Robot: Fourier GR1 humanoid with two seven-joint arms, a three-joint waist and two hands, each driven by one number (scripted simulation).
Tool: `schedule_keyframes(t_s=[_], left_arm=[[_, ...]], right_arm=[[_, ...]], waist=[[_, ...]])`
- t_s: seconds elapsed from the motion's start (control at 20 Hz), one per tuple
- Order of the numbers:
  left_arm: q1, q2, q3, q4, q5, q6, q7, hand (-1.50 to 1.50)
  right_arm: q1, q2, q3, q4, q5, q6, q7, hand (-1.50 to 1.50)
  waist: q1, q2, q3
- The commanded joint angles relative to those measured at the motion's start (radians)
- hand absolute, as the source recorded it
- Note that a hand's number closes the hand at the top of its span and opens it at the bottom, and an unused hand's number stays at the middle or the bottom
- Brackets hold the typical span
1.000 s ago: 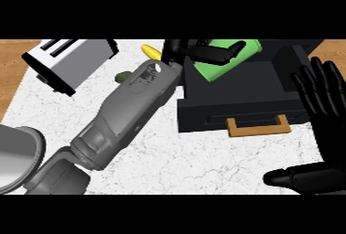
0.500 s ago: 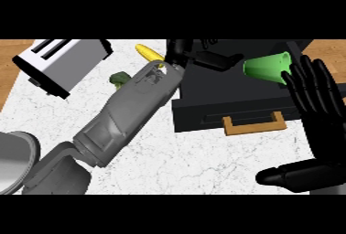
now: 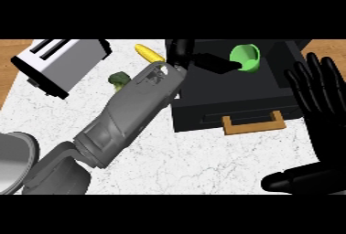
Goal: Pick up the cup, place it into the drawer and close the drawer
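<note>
White stone with fine grey veins is seen across the tabletop (image 3: 202, 160), and warm wood planking (image 3: 13, 45) is glimpsed beyond its far corners. A boxy toaster (image 3: 61, 64), pale on top with two slots and black on its sides, is set at an angle at the far left. A curved grey metal rim (image 3: 10, 160) is caught at the lower left edge; what it belongs to cannot be told.

Matte black is shown on the drawer (image 3: 223, 96), pulled open toward the viewer, with a squared wooden handle (image 3: 253, 124) on its front. The glossy green cup (image 3: 246, 57) is found within the drawer's dark outline, toward its far right part; whether it rests on the bottom cannot be told.

The left hand (image 3: 196, 57) is carried in on a ribbed grey forearm (image 3: 128, 114), with its fingers (image 3: 219, 64) stretched straight and one tip touching the cup's side. The right hand (image 3: 321, 105) is kept at the right edge, opened flat, resting.

A yellow tapered item (image 3: 148, 53) and a knobbly green vegetable (image 3: 120, 80) are left between toaster and drawer.
</note>
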Motion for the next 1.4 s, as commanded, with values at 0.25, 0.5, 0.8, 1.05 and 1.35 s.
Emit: schedule_keyframes(t_s=[0.25,0.5,0.8,1.05,1.35], left_arm=[[0.055,0.0,0.05,-0.11,0.113,-0.062,-0.149,-1.5],[0.081,0.005,0.123,-0.141,0.107,-0.061,-0.111,-1.5],[0.199,0.145,0.168,-0.318,0.14,-0.077,-0.061,-1.5],[0.36,0.254,0.157,-0.545,0.142,-0.046,0.041,-1.5],[0.648,0.396,0.166,-0.811,0.147,-0.085,0.048,-1.5]], right_arm=[[0.032,-0.024,-0.026,-0.043,-0.101,0.032,0.062,-1.5],[0.049,-0.103,-0.097,-0.05,-0.188,0.119,0.058,1.5],[0.144,-0.157,-0.018,-0.099,0.01,0.202,0.002,1.5],[0.124,-0.203,-0.025,-0.08,0.081,0.212,0.022,1.5],[0.141,-0.16,0.06,-0.06,0.234,0.178,0.021,1.5]], waist=[[0.059,-0.018,-0.001],[0.096,-0.026,-0.001],[0.125,-0.036,-0.002],[0.146,-0.04,-0.002],[0.147,-0.035,-0.002]])
